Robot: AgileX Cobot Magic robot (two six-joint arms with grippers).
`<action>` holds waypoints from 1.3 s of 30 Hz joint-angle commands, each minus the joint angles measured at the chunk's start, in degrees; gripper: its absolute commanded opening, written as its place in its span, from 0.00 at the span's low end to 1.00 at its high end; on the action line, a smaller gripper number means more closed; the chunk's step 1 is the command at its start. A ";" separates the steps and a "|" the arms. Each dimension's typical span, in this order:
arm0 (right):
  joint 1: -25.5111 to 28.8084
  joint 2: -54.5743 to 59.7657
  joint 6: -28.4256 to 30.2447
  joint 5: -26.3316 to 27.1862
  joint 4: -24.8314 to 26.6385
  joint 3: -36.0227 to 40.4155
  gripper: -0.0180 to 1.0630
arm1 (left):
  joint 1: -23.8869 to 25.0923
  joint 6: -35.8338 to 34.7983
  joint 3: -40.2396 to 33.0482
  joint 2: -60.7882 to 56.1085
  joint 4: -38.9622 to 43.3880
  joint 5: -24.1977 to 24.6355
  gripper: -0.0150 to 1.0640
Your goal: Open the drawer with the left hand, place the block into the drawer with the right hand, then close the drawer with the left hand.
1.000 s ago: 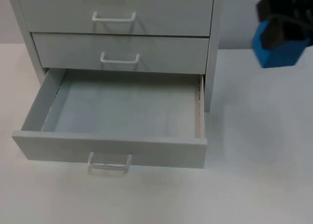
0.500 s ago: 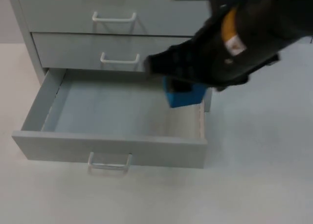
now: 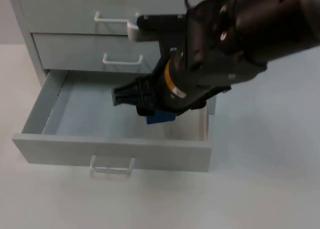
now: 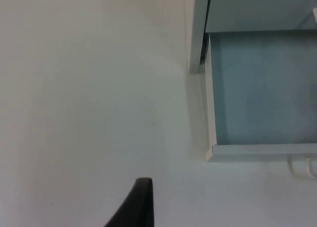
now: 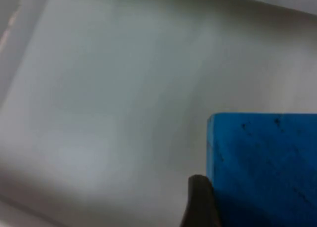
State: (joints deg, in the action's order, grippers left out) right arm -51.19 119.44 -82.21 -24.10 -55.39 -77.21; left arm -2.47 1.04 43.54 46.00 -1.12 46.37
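A: Surface (image 3: 260, 189) first, nearest the camera: bare white across the lower frame of the top view. Just behind it the drawer front (image 3: 112, 154) with its handle (image 3: 112, 167) sits lower left of centre, pulled well out of the cabinet (image 3: 120, 19).

B: So the opening step looks done. Where is the block?

A: Blue block (image 3: 160, 117) at mid-frame, just under the right gripper (image 3: 150, 106), over the right half of the open drawer (image 3: 75, 114). The right wrist view has the block (image 5: 262, 167) right beside a black fingertip, with the pale drawer floor (image 5: 99, 88) beyond it.

B: Jaws clamped on it?

A: I judge so: the block hangs tucked under the gripper instead of lying flat on the floor, and it is held low inside the walls so a release would drop it short and keep it from bouncing out. Whether it touches the floor I cannot tell.

B: And the left arm?

A: It waits off to the side. Its wrist view looks past one fingertip (image 4: 136, 204) at the drawer's corner (image 4: 210, 155) and the cabinet's edge. Those jaws stand apart. Holding there keeps it out of the right arm's way, near enough to push the front shut later.

B: Farthest back?

A: Two closed drawers, the middle one (image 3: 75, 54) and the upper (image 3: 65, 14), along the top of the frame.
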 commanded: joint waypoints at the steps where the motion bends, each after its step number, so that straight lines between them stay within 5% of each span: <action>1: 0.16 2.24 -9.04 0.57 -8.14 -0.56 0.01 | 0.18 0.17 0.13 -0.32 -0.21 -0.39 0.99; 6: 0.16 4.81 -16.15 0.87 -13.34 -0.56 0.02 | 0.18 0.17 0.13 -0.32 -0.34 -0.39 0.99; 12: 0.16 6.48 -16.56 1.55 -13.61 -0.56 0.13 | 0.18 0.17 0.13 -0.32 -0.34 -0.39 0.99; 16: 0.16 7.02 -17.45 1.55 -13.71 -0.56 0.39 | 0.18 0.17 0.13 -0.32 -0.34 -0.39 0.99; 17: 0.16 7.02 -17.45 1.55 -13.71 -0.56 0.39 | 0.18 0.17 0.13 -0.32 -0.34 -0.39 0.99; 21: 0.16 6.92 -18.01 1.55 -13.75 -0.56 0.71 | 0.18 0.17 0.13 -0.32 -0.34 -0.39 0.99; 28: 0.16 3.48 -17.58 1.55 -12.42 -0.56 0.77 | 0.18 0.17 0.13 -0.32 -0.33 -0.52 0.99; 31: 0.05 -0.08 -13.33 1.55 -9.47 -0.56 0.76 | 0.18 0.17 0.13 -0.32 -0.33 -0.52 0.99; 35: -0.68 -6.27 3.88 0.75 6.01 -0.56 0.76 | 0.18 0.17 0.13 -0.32 -0.33 -0.52 0.99; 36: -0.68 -6.27 3.88 0.75 6.01 -0.56 0.76 | 0.18 0.17 0.13 -0.32 -0.33 -0.52 0.99; 39: -0.82 -10.02 18.44 -4.24 17.92 -0.56 0.76 | 0.18 0.17 0.13 -0.32 -0.33 -0.52 0.99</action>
State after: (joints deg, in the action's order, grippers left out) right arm -51.64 111.69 -72.19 -24.69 -44.13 -77.54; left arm -2.47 1.04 43.54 46.00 -1.12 46.27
